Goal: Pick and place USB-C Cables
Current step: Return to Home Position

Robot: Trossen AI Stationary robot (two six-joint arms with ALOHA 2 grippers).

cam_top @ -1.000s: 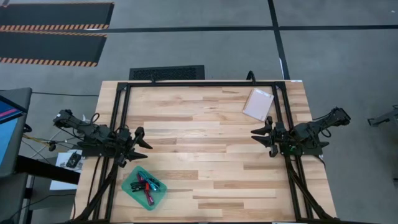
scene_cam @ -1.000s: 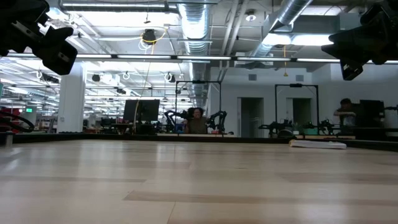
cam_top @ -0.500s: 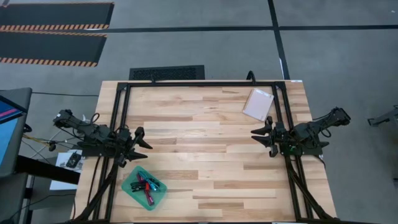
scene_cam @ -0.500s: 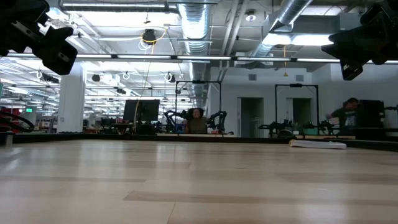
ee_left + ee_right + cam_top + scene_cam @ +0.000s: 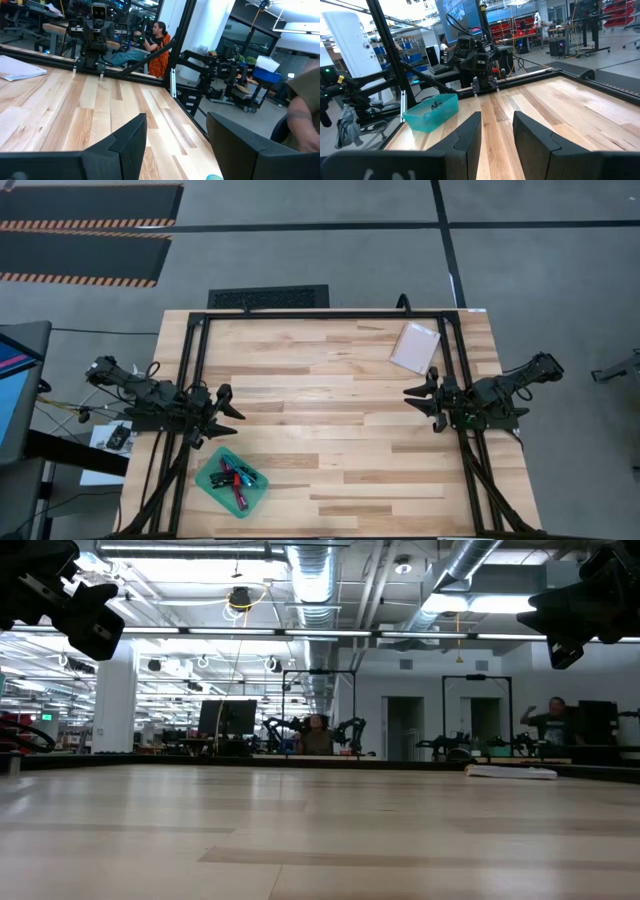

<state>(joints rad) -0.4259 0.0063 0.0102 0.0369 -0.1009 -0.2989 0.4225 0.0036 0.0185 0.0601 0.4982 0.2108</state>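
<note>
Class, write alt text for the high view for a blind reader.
A green bin holding the USB-C cables sits on the wooden table beside the open left gripper. The right gripper, also open, waits opposite, near a white packet.

A flat white-pink packet (image 5: 415, 347) lies near one corner of the light wooden plank surface (image 5: 330, 395), inside a black metal frame (image 5: 320, 314). Beyond the surface, a black floor grate (image 5: 267, 297) and black mats with orange-striped edges (image 5: 85, 230) lie on the grey floor (image 5: 540, 270).
</note>
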